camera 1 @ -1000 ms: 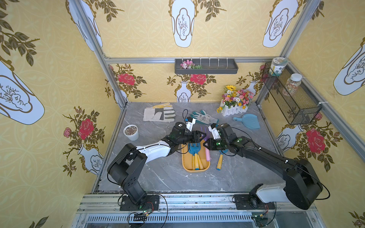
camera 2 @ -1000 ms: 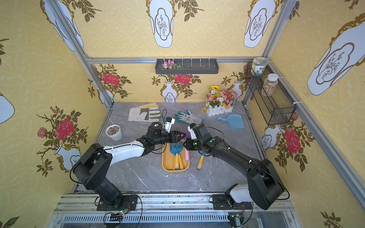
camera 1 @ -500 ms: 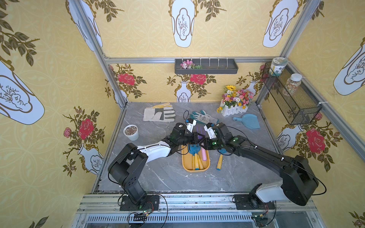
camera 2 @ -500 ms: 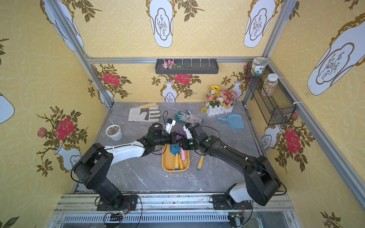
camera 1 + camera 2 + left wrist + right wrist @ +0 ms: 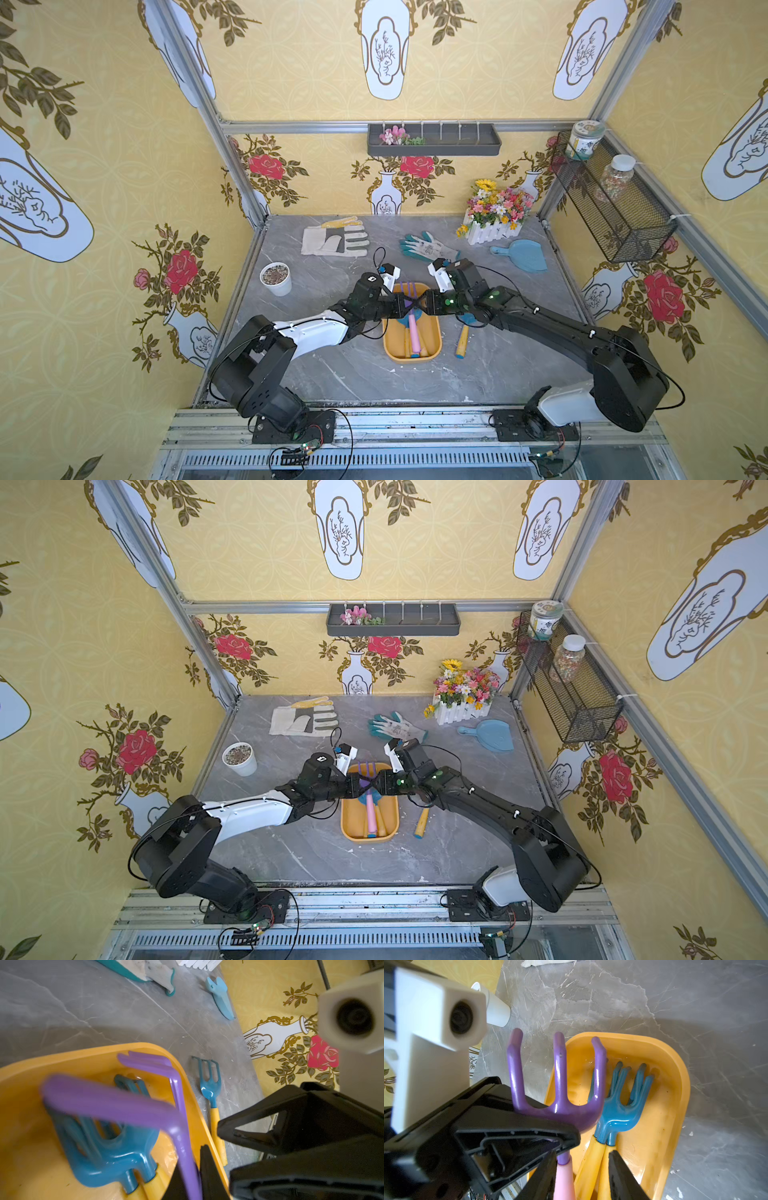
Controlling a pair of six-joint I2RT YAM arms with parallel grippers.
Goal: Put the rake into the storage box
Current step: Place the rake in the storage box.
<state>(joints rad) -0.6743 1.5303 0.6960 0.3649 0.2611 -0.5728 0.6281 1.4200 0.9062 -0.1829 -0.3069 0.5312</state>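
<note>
The rake (image 5: 412, 332) has purple prongs (image 5: 560, 1076) and a pink handle (image 5: 370, 812). It hangs lengthwise over the yellow-orange storage box (image 5: 434, 345), head raised above the far rim. My left gripper (image 5: 191, 1178) is shut on the rake's purple neck, seen in both top views (image 5: 405, 303). My right gripper (image 5: 583, 1180) faces it from the other side (image 5: 376, 785). Its fingers (image 5: 623, 1180) stand open, one beside the pink handle. Whether the handle's end touches the storage box is hidden.
Two blue-headed tools with yellow handles (image 5: 618, 1109) lie inside the storage box. A blue fork (image 5: 462, 340) lies on the table right of it. A white pot (image 5: 275, 278), gloves (image 5: 336, 241), a teal glove (image 5: 430, 249), dustpan (image 5: 521, 255) and flowers (image 5: 494, 216) stand farther off.
My left gripper has shut on the rake's neck and my right gripper has opened off the handle. The rake has shifted left, from the box's right side to above its middle.
</note>
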